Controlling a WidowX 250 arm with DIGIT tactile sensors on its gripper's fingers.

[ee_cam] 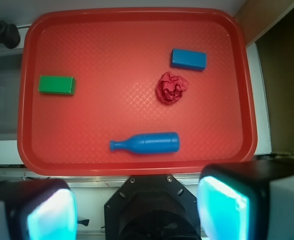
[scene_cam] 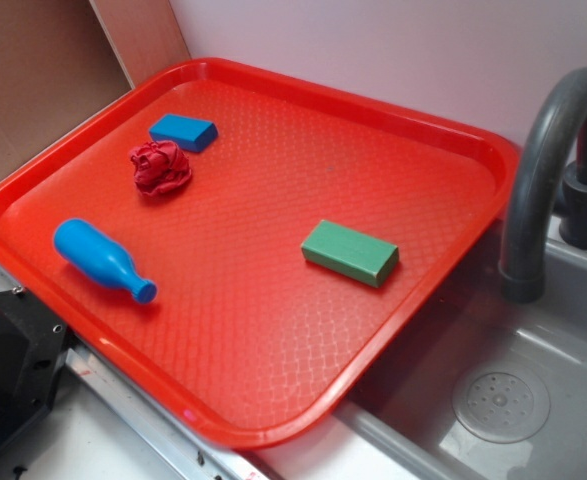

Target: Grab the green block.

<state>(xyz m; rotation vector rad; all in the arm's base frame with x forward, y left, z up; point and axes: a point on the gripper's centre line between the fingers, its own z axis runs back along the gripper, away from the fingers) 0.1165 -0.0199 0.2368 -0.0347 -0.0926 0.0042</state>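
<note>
**Fingers wide and empty, green block far off to the side**

Two fingers (ee_cam: 136, 210) fill the bottom of the wrist view, their pale pads spread wide apart with nothing between them. They hang back over the near edge of the tray (ee_cam: 136, 167), not yet above any of the things on it.

Closest to them lies the blue bottle (ee_cam: 147, 143), on its side, across the line of approach. Beyond it sit a crumpled red rag (ee_cam: 172, 87) and a small blue block (ee_cam: 188, 59), close together toward the far right of the wrist view.

Well apart from all three, the green block (ee_cam: 57, 84) lies flat on the tray's left side in the wrist view, near the rim by the sink (scene_cam: 533, 400) and the grey faucet (scene_cam: 548, 160). From the fingers it is ahead and far to the left. Its long axis runs left to right in that view, roughly parallel to the line between the two pads. My guess is the fingers will need a turn at the wrist to close across the block's short width, after travelling forward and left past the bottle's neck. Nothing crowds the block, so the approach looks clear.
</note>
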